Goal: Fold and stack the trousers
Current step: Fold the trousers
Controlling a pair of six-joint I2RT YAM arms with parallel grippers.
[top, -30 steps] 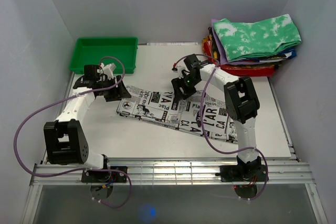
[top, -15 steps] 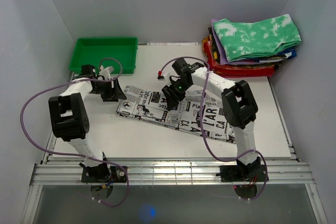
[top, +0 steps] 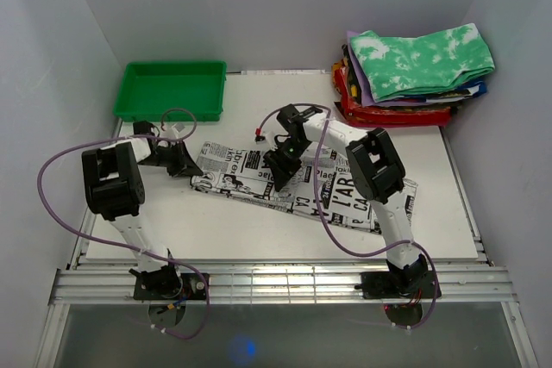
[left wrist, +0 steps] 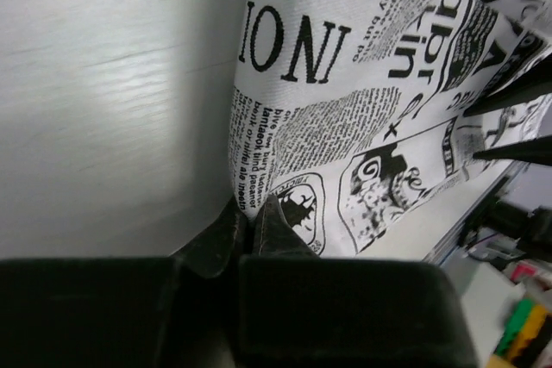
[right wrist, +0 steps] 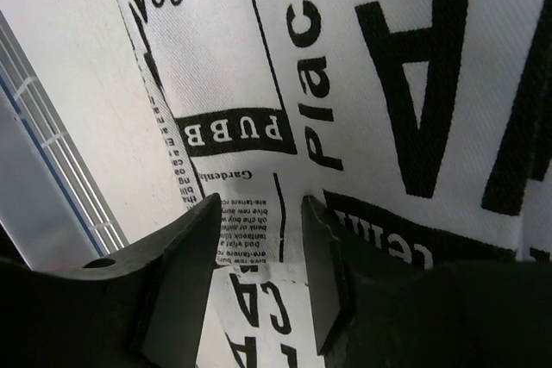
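Just on the near side of the green tray (top: pixel 168 92), the trousers (top: pixel 246 180) lie flat on the table (top: pixel 259 234) as one long strip. It runs from below the tray's right corner off to the right & a bit nearer the arms. Legs look laid one over the other lengthwise, so approx. one fold seems done. The strip is full length, no cross-fold yet.

At the strip's end closest to the tray, the left gripper (left wrist: pixel 252 217) has its fingertips pinched together on the very corner of the cloth, so it has hold of the trousers' edge. Further right of the tray, approx. mid-strip toward the near edge, the right gripper (right wrist: pixel 260 208) has jaws about half apart, tips down w/ printed cloth between them. Not pinched as far as I can tell.

The pile of folded clothes (top: pixel 414 66) sits well right of the tray at the back, and the trousers aren't on it.

My read: early-to-mid stage. Left to do: fold the strip across its length, prob. once or twice, then carry it onto the pile.
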